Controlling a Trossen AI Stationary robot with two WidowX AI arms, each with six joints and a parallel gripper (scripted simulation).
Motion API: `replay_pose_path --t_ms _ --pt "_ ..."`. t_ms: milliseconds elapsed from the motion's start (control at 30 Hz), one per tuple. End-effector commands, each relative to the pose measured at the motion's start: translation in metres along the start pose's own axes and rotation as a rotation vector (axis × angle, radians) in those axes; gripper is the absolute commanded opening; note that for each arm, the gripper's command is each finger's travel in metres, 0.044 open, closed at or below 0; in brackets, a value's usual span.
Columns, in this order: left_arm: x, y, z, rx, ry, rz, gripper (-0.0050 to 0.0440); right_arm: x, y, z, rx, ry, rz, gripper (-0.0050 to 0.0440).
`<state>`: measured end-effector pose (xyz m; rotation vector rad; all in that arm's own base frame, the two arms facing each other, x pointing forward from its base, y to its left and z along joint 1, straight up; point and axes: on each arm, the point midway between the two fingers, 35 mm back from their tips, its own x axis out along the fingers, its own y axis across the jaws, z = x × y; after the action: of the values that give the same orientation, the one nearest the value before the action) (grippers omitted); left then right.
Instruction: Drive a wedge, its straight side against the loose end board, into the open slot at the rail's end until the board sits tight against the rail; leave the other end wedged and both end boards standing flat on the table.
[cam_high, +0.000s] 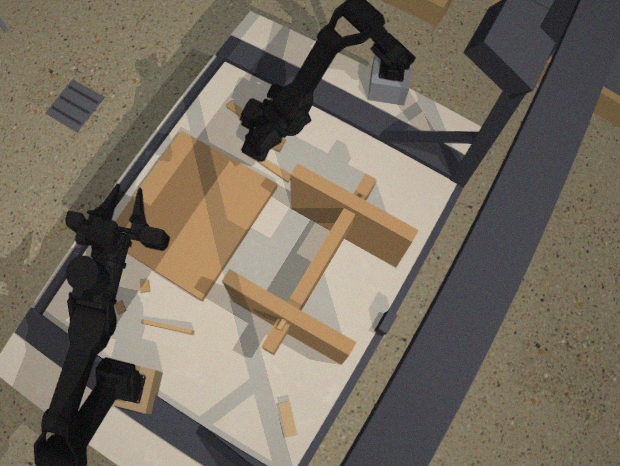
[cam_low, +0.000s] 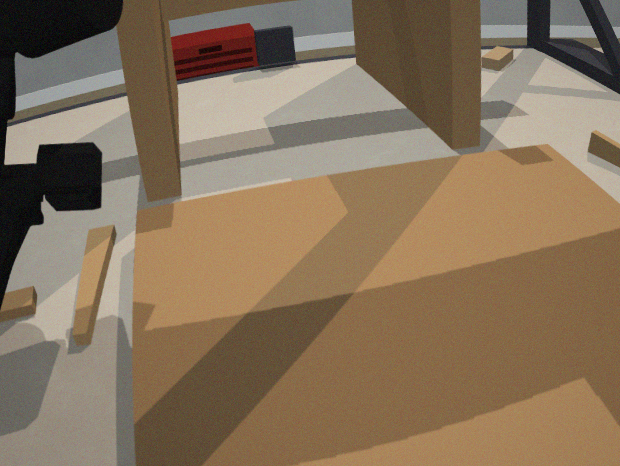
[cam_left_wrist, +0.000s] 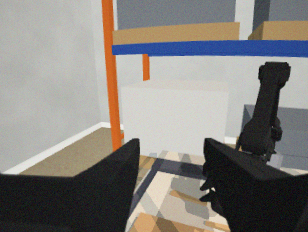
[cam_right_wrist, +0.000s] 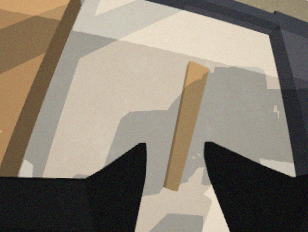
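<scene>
Currently, the right pincer (cam_high: 254, 152) (cam_low: 70, 175) (cam_left_wrist: 200, 195) (cam_right_wrist: 175, 149) is parted around nothing, a tapered wooden strip (cam_right_wrist: 186, 127) lying on the counter (cam_high: 345, 400) (cam_low: 300, 95) (cam_right_wrist: 135, 85) beyond its fingertips. The left pincer (cam_high: 129, 187) (cam_left_wrist: 171, 144) is likewise spread, raised over the broad panel's edge. Both end boards stand upright along the rail (cam_high: 323, 258) (cam_low: 230, 9), with a small wedge (cam_high: 281, 324) seated in its slot at the end farther from the right pincer.

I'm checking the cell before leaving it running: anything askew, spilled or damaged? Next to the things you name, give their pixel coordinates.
Nothing stands out. The loose end board (cam_high: 375, 215) (cam_low: 150, 100) and wedged end board (cam_high: 320, 330) (cam_low: 466, 75) stand upright; I see no spill or breakage.
</scene>
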<state>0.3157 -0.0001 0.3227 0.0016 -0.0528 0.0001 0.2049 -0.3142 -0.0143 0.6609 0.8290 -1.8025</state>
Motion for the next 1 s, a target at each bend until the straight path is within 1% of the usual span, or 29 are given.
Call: replay_pose_path --t_ms 0,67,100,167,200,333,400,533,767,900,933,967 --pt "-0.001 0.001 0.004 -0.002 -0.012 0.007 0.0201 0.003 0.000 0.004 0.146 -0.064 -0.028 0.0175" --pt "-0.001 0.001 0.004 -0.002 -0.012 0.007 0.0201 0.004 0.001 0.006 0.185 -0.080 -0.031 0.0175" --pt "-0.001 0.001 0.004 -0.002 -0.012 0.007 0.0201 0.001 0.004 0.010 0.178 -0.078 -0.018 0.0175" --pt "-0.001 0.001 0.004 -0.002 -0.012 0.007 0.0201 0.005 0.002 0.008 0.214 -0.093 -0.031 0.0175" --pt "-0.001 0.001 0.004 -0.002 -0.012 0.007 0.0201 0.011 -0.005 0.000 0.247 -0.107 -0.057 0.0175" --pt "-0.001 0.001 0.004 -0.002 -0.012 0.007 0.0201 0.017 -0.007 0.001 0.410 -0.180 -0.069 0.0175" --pt "-0.001 0.001 0.004 -0.002 -0.012 0.007 0.0201 0.017 -0.005 0.005 0.457 -0.201 -0.062 0.0175" --pt "-0.001 0.001 0.004 -0.002 -0.012 0.007 0.0201 0.012 -0.003 0.010 0.443 -0.193 -0.051 0.0175" --pt "-0.001 0.001 0.004 -0.002 -0.012 0.007 0.0201 0.016 -0.005 0.006 0.416 -0.182 -0.065 0.0175" --pt "-0.001 0.001 0.004 -0.002 -0.012 0.007 0.0201 0.013 -0.005 0.009 0.424 -0.185 -0.059 0.0175" --pt "-0.001 0.001 0.004 -0.002 -0.012 0.007 0.0201 0.014 -0.010 0.006 0.437 -0.175 -0.050 0.0175" --pt "-0.001 0.001 0.004 -0.002 -0.012 0.007 0.0201 0.013 -0.007 0.008 0.444 -0.176 -0.041 0.0175"
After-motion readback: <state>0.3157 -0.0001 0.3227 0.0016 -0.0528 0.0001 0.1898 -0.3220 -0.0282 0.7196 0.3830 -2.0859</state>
